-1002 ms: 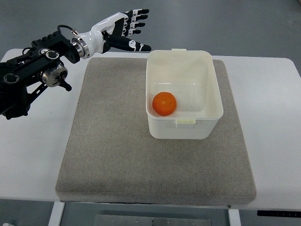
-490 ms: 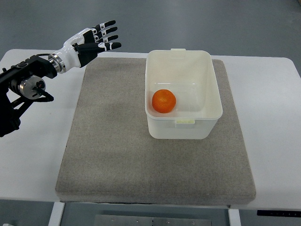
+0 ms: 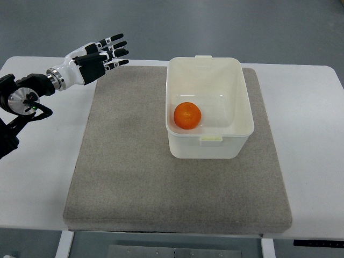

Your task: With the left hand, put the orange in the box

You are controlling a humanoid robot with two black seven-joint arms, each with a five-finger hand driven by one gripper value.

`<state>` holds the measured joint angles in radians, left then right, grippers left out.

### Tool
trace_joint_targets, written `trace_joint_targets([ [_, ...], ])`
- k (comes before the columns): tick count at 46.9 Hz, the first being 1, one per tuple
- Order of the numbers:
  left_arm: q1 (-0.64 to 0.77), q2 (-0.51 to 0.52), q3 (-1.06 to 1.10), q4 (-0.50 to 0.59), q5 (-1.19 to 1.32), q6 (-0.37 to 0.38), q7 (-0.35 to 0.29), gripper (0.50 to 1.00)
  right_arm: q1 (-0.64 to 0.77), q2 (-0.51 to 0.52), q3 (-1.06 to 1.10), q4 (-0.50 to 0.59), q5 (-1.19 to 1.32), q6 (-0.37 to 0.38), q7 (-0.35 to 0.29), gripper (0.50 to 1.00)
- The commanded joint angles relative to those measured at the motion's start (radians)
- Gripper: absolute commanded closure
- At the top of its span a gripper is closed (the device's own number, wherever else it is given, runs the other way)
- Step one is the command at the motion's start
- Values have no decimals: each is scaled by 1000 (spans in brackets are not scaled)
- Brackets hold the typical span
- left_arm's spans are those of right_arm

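Fingers of left hand (image 3: pixel 99 54) were spread, empty | orange (image 3: pixel 187 116) lay well right of fingertips, inside white box (image 3: pixel 239 97) | likely light, firm, smooth, rolls; best cupped around its sides

You see grey felt mat (image 3: pixel 134 161) lying flat on white table (image 3: pixel 314 150), covering most of centre. Mat's near edge sits close to table's near edge. Bare white strips of table show left and right of mat. Grey floor (image 3: pixel 242 27) runs beyond far edge. You glimpse table's frame parts (image 3: pixel 161 251) below near edge.
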<state>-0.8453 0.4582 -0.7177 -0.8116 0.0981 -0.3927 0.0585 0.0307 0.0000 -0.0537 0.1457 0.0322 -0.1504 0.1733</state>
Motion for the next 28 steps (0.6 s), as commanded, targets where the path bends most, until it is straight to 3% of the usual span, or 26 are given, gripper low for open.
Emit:
trace_joint_targets([
  [1, 0, -3, 0, 5, 0, 0, -11, 506, 0, 0, 0, 0, 0, 0, 0, 574],
  [28, 0, -3, -68, 77, 2, -6, -34, 506, 0, 0, 0, 0, 0, 0, 0, 574],
])
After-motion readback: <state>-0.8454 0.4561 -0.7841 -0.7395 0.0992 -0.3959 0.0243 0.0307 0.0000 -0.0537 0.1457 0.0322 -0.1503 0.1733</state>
